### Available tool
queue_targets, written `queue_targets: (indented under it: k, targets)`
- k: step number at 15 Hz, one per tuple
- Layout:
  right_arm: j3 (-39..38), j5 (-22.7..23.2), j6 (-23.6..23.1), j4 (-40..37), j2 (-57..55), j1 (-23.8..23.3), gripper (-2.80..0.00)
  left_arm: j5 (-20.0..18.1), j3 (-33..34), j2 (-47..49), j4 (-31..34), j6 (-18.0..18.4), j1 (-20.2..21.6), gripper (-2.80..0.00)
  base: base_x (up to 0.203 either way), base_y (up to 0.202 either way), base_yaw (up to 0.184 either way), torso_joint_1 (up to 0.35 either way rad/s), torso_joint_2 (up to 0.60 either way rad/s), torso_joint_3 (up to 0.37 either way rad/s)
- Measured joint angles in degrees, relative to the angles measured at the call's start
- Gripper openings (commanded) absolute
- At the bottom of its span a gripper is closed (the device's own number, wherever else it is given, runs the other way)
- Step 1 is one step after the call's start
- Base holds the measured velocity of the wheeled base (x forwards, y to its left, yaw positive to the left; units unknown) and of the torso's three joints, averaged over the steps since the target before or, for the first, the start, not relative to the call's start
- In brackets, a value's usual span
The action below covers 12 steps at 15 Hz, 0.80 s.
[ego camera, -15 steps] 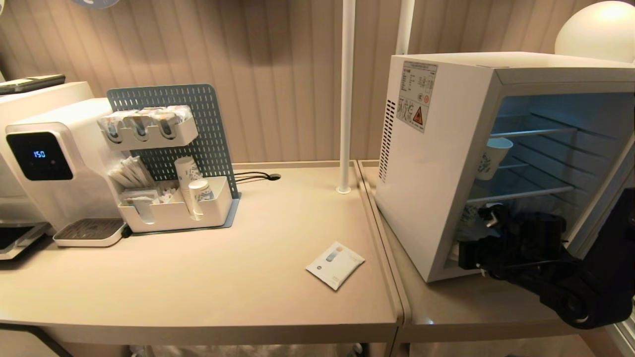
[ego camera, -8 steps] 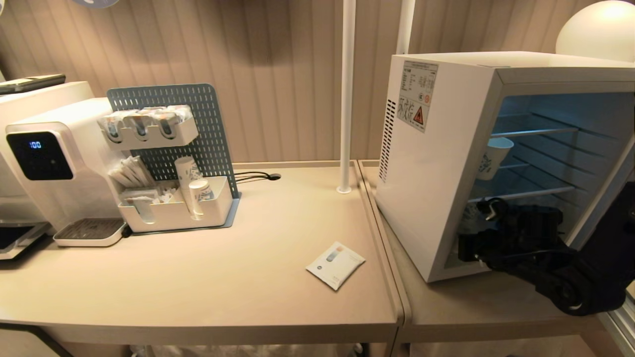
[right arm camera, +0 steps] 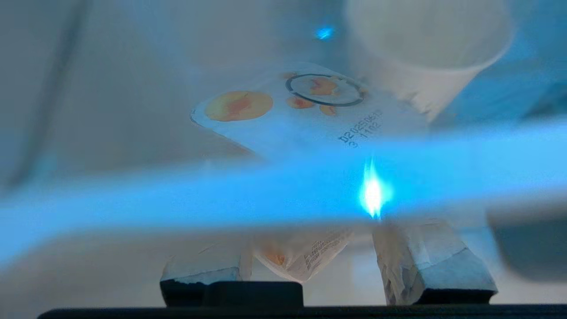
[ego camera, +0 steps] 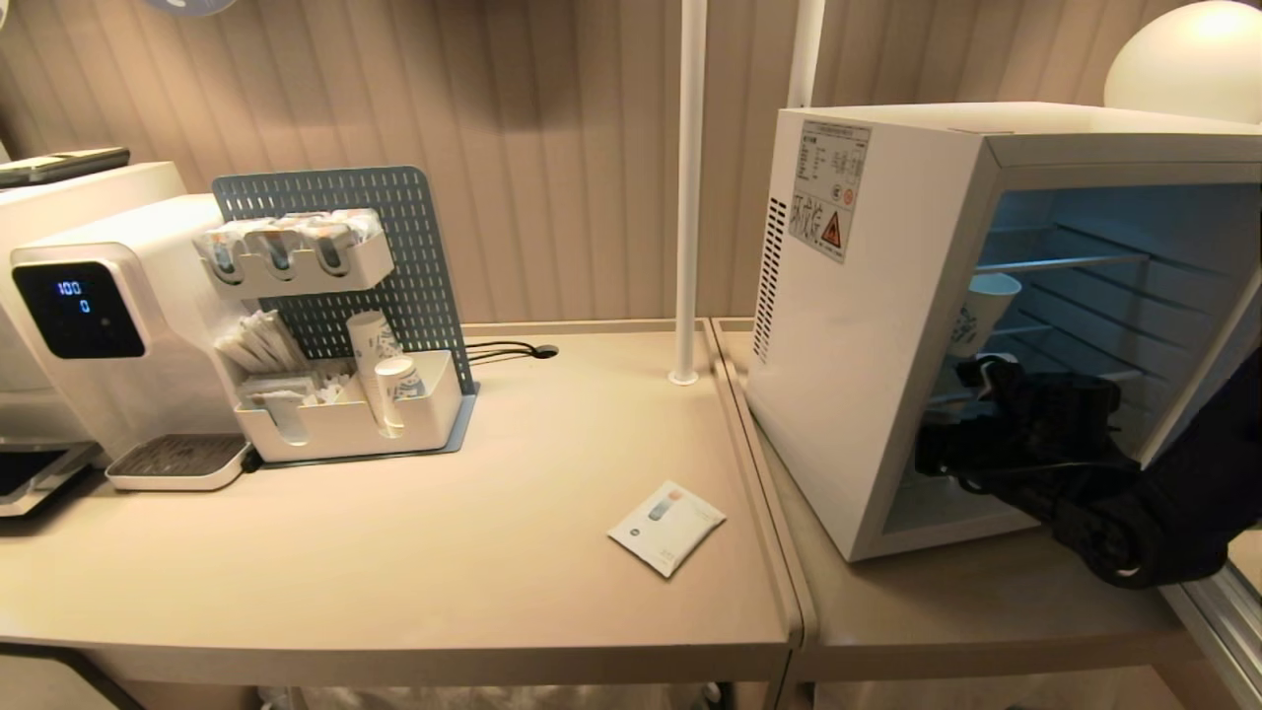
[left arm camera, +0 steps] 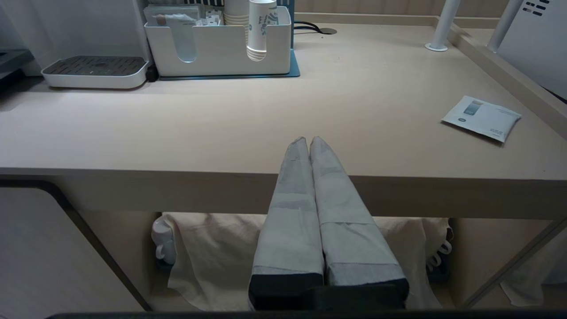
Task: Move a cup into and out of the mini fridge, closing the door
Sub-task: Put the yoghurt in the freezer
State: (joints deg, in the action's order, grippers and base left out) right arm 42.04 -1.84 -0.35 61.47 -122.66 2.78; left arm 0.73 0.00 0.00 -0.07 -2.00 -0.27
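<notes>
The head view showed the mini fridge (ego camera: 868, 325), a white boxy cabinet with slotted side vents and a warning sticker, at the right of the frame on the beige table (ego camera: 444, 552). Its interior was lit blue and fitted with thin wire shelves. The right gripper (ego camera: 971, 414), black and bulky, reached into the lower part of the opening at centre right. A tall patterned paper cup (ego camera: 981, 311) stood on a shelf just above it. The door was not clearly identifiable in this view.

Only the right wrist view showed the load. The cup (right arm camera: 301, 115), a small white tapered pot with a flat foil lid bearing orange marks and a printed date code, sat between the two tape-wrapped fingers (right arm camera: 425, 257), and the right gripper (right arm camera: 310, 261) was clamped on its printed wall. A blurred blue-lit bar, probably a shelf edge, crossed the middle of that frame. The paper cup's (right arm camera: 425, 48) open mouth filled the upper right.

The left wrist view showed the left gripper (left arm camera: 308, 144), its padded fingers pressed together and empty, level with the table's front edge. A flat white sachet (left arm camera: 481, 117) lay on the matte tabletop at right. A white organiser tray (left arm camera: 217, 44) holding stacked cups stood at the upper centre.
</notes>
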Motion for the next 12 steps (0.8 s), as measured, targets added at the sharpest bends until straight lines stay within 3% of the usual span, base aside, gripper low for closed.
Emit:
queue_targets:
  k: [6, 12]
  targets:
    - [-1.6, -8.1, -0.8, 13.9, -9.0, 3.2, -2.8, 0.0, 0.0, 0.0, 0.0, 0.0, 0.0, -2.8, 0.0, 0.0, 0.0, 0.0, 0.0, 0.0]
    - [-5.3, -8.0, -0.8, 14.1, -12.1, 6.6, -2.8, 0.0, 0.0, 0.0, 0.0, 0.0, 0.2, -2.8, 0.0, 0.0, 0.0, 0.0, 0.0, 0.0]
